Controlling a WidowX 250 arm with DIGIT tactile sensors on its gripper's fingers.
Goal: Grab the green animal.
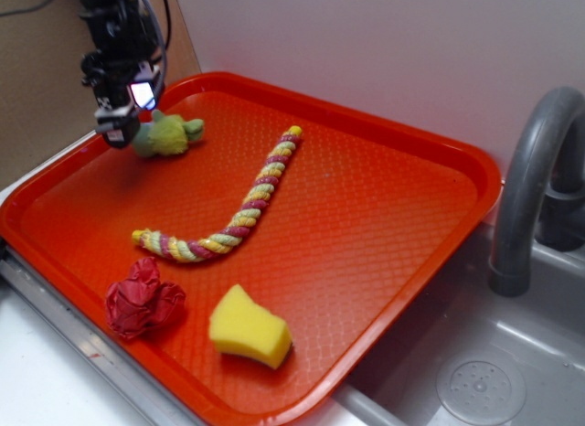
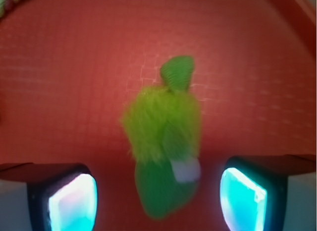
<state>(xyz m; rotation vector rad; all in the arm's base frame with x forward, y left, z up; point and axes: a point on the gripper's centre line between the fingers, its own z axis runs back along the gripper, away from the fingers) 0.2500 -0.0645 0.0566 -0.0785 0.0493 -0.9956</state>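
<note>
The small soft plush green animal (image 1: pixel 169 134), olive at both ends with a fuzzy lime middle, lies on the orange-red plastic tray (image 1: pixel 384 216) near its far left corner, close to the rim there. The black gripper (image 1: pixel 120 129) hangs just beside its left end; in the wrist view the fingers (image 2: pixel 69 203) stand wide apart on either side of the toy, holding nothing. Bare tray lies to the toy's right up to the twisted multicolour rope (image 1: pixel 239 213). A crumpled red wad (image 1: pixel 141 298) and yellow sponge block (image 1: pixel 249 328) sit near the front edge.
</note>
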